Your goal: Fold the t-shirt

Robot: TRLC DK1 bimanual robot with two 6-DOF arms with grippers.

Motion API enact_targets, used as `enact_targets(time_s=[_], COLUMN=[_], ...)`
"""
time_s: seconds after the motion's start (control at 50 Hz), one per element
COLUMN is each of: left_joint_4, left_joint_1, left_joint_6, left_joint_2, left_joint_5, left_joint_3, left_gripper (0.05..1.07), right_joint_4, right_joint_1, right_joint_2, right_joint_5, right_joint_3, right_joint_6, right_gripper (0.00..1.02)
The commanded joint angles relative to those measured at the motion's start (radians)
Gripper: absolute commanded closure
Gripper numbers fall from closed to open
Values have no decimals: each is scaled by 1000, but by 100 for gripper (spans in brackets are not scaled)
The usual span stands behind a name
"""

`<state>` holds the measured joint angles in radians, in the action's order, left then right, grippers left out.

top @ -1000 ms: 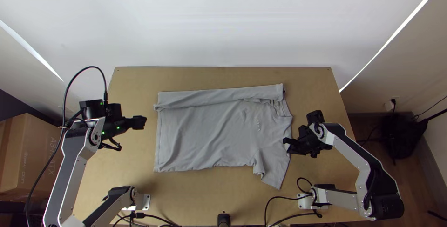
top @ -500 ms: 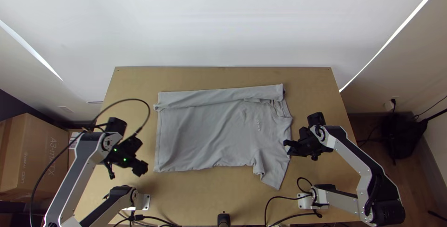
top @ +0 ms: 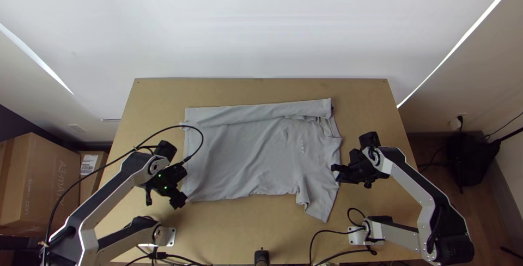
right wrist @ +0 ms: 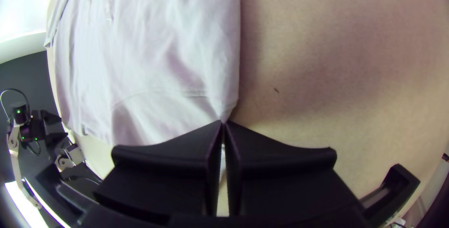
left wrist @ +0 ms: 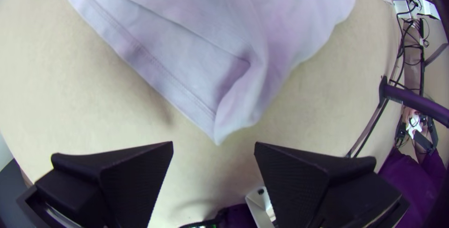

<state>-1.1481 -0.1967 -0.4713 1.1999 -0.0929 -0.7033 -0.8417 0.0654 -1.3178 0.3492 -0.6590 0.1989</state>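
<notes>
where the cloth crosses from one pair of fingers to the other, it is a soft grey t-shirt (top: 245, 157) lying front up, shallow creases slanting over its body. beyond both pairs of fingers, its far side is turned over in a long strip (top: 256, 112) that runs up beside the collar (top: 327, 127). pale lettering (top: 302, 146) sits on the chest, nearer the right fingers, and the near sleeve (top: 322, 200) spreads out on their near side.

the left gripper (top: 178, 199) has its fingers set wide apart with nothing between them; a pointed hem corner (left wrist: 222, 127) lies just ahead of that gap, its edge curling over. the right gripper (top: 334, 169) has its fingertips pressed together on a pinch of the shirt's edge by the shoulder.

under it all is the wooden table (top: 229, 233), a small dark fleck (right wrist: 276, 90) marking it near the right fingertips. well outside the left fingers stands a cardboard box (top: 41, 184).
</notes>
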Motion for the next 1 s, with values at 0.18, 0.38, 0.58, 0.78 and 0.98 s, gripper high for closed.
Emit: enact_targets(time_s=[0.18,0.38,0.58,0.78,0.98], left_joint_4=[70,87,53,16,1], left_joint_1=[-21,-12,151,252,235], left_joint_6=[2,-47,-165,-239,-205], left_joint_2=[67,35,-11,-37,-77], left_joint_5=[-74,-145,-146,-146,-189], left_joint_3=[4,25,18,1,-74], left_gripper=[79,105,105,105,105], right_joint_4=[-10,-14,-43,-82,-208], right_joint_1=[-4,-75,-219,-277,-174], right_joint_2=[15,23,23,15,-1], right_joint_5=[2,2,1,4,56], right_joint_3=[32,21,-17,-56,-186], right_joint_6=[-26,-72,-188,-234,-181], right_gripper=[100,100,100,100,100])
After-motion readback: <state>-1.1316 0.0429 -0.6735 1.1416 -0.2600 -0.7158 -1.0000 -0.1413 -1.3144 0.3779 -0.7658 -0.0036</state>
